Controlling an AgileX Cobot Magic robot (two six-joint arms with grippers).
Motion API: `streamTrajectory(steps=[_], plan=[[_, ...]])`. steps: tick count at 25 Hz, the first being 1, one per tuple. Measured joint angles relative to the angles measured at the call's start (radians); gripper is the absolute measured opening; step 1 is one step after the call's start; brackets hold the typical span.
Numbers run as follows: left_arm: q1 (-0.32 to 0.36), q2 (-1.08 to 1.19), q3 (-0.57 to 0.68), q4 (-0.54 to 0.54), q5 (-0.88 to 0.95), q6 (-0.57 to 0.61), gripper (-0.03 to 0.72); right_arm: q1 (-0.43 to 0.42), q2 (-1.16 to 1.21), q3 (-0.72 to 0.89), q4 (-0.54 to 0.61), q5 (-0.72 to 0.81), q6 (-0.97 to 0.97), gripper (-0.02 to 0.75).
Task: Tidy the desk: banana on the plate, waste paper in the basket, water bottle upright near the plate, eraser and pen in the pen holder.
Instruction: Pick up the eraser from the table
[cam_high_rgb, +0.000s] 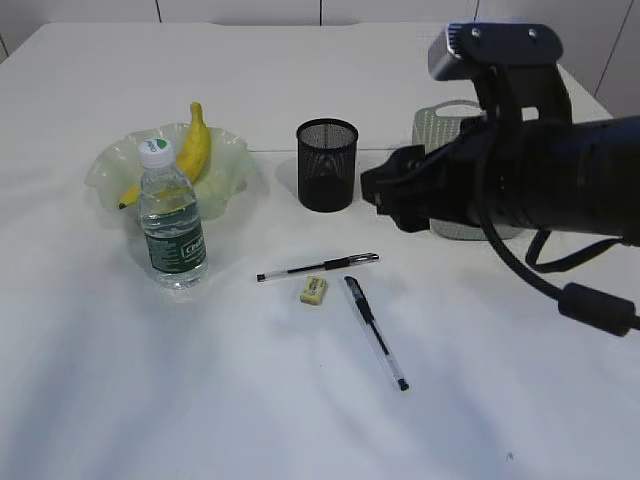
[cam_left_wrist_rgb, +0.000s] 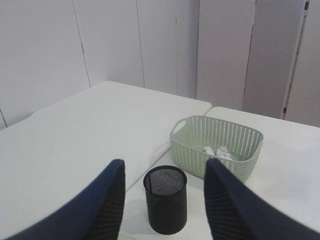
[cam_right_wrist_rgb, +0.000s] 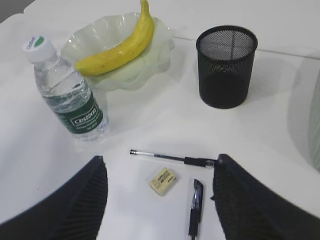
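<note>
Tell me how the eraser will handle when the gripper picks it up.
The eraser looks like a small, low block lying flat, so it probably won't roll. Being tiny, it is likely light. Its low profile may let fingers skid it across the desk.

We see 1 black arm reaching in from the right edge of the exterior view, its thick forearm level above the tabletop (cam_high_rgb: 300, 420), a grey camera block mounted on top and a dark cable looping beneath it. Its right gripper (cam_right_wrist_rgb: 160, 192) shows in its own wrist view tilted downward with 2 ribbed black fingers (cam_right_wrist_rgb: 80, 200) spread wide, nothing between them. The left gripper (cam_left_wrist_rgb: 165, 200) appears only in its own wrist view, held roughly level, its 2 dark ribbed fingers (cam_left_wrist_rgb: 107, 205) parted with nothing between them. We cannot see the left arm in the exterior view.
</note>
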Motion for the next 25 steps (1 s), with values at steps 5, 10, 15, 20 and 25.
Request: streamTrajectory(steps=[5, 10, 15, 20, 25], plan=[[0.0, 0.0, 0.0, 0.0, 0.001, -0.009, 0.349, 0.0, 0.0, 0.054, -0.002, 0.013, 0.0, 0.494], [0.0, 0.0, 0.0, 0.01, 0.001, -0.025, 0.348, 0.0, 0.0, 0.101, -0.002, 0.042, 0.036, 0.494], [0.0, 0.0, 0.0, 0.047, 0.001, -0.05, 0.342, 0.0, 0.0, 0.155, -0.01, 0.081, 0.065, 0.494], [0.0, 0.0, 0.0, 0.056, 0.007, -0.073, 0.341, 0.0, 0.0, 0.182, -0.07, 0.081, 0.068, 0.494], [0.0, 0.0, 0.0, 0.077, 0.029, -0.096, 0.336, 0.001, 0.0, 0.183, -0.089, 0.016, 0.066, 0.494]])
